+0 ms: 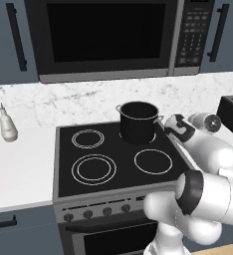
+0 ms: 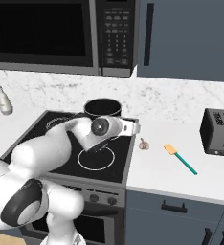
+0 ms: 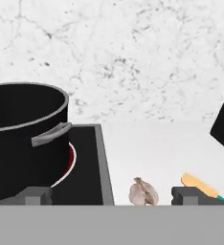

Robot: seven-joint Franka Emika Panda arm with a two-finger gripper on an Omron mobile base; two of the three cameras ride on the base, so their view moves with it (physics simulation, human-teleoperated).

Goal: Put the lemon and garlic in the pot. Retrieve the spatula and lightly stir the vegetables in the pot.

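The dark pot (image 1: 138,122) stands on the stove's back right burner, and it also fills the left of the hand view (image 3: 23,139). A garlic bulb (image 2: 143,144) lies on the white counter just right of the stove. Further right lies the spatula (image 2: 181,159), teal handle towards me and yellowish blade towards the wall. My gripper (image 2: 136,127) hovers over the stove's right edge, right of the pot and above-left of the garlic. In the hand view my gripper (image 3: 109,196) is open, and the garlic (image 3: 143,191) and spatula blade (image 3: 200,185) lie beyond its fingertips. The lemon is hidden.
A black toaster (image 2: 219,131) stands on the counter at the far right. A microwave (image 1: 108,35) hangs over the stove (image 1: 78,149). Two small bottles (image 2: 5,103) stand on the left counter by the marble wall.
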